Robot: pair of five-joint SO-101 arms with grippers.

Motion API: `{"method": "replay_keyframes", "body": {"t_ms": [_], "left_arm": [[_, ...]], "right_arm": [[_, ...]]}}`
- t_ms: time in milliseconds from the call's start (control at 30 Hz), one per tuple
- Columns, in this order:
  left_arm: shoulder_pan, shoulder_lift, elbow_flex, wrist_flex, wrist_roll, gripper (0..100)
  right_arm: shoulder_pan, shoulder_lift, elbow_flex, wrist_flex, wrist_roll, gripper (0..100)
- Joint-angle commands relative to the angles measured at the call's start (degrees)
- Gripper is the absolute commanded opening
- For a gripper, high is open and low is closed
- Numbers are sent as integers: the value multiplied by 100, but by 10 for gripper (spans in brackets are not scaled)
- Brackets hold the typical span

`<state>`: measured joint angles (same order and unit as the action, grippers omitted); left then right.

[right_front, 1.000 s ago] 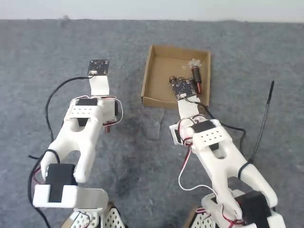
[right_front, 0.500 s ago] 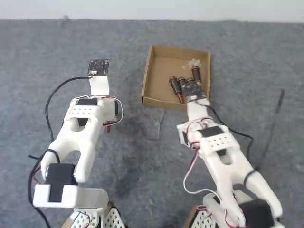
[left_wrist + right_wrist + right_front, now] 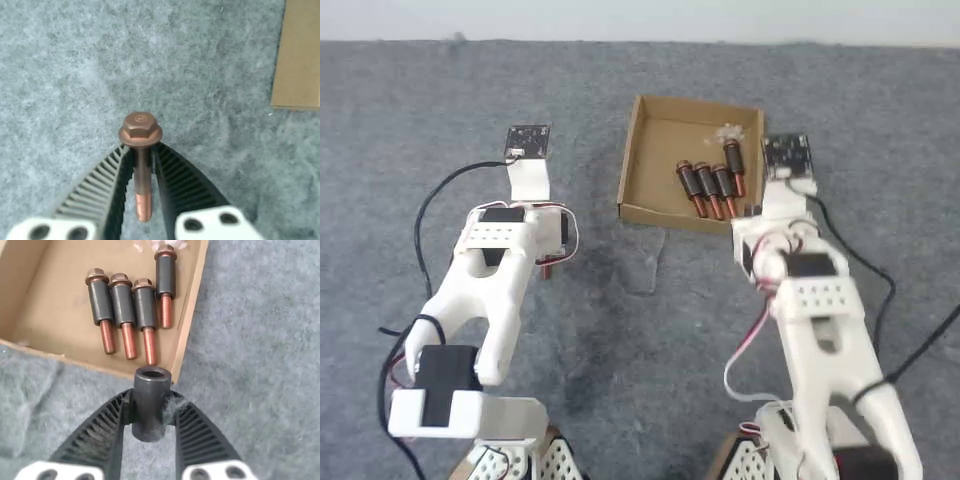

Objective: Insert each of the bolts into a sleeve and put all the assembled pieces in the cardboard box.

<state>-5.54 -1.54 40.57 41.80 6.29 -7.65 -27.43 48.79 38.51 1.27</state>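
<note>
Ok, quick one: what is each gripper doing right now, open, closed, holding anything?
Left gripper: closed on a copper-coloured bolt.
Right gripper: closed on a dark sleeve, no bolt in it.

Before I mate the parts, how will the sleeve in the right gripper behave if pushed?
The sleeve looks like rigid dark metal, so it likely won't flex. Ribbed fingers pinch only its round wall, so an off-axis push may tilt it. Dropped sideways, it would probably roll.
</note>
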Motion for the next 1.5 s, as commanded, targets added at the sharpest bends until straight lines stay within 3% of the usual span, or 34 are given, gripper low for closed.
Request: {"method": "replay_keyframes", "body": {"t_ms": [0, 233, 400, 600, 833, 1200, 1300, 1467], "left_arm": [[9, -308, -40, -114, 0, 11], [9, -308, -13, -255, 0, 11], [9, -308, -13, -264, 0, 11], [9, -308, -13, -264, 0, 11], [9, -308, -22, -273, -9, 11], [9, -299, -13, -352, -9, 11], [9, -299, -22, -352, -9, 11], [9, -299, -22, -360, -9, 11]], "right_arm": [[92, 716, -1424, 523, 97, 6], [57, 2703, -4026, 1956, 62, 6], [48, 4013, -5829, 3020, -360, 6], [-259, 4787, -6963, 3310, -1029, 6], [-699, 4787, -6787, 2431, -1108, 6], [-655, 4541, -6048, 901, -1099, 6], [-690, 4057, -4923, -277, -1090, 6], [-743, 3125, -2690, -3204, -1081, 6]]}}
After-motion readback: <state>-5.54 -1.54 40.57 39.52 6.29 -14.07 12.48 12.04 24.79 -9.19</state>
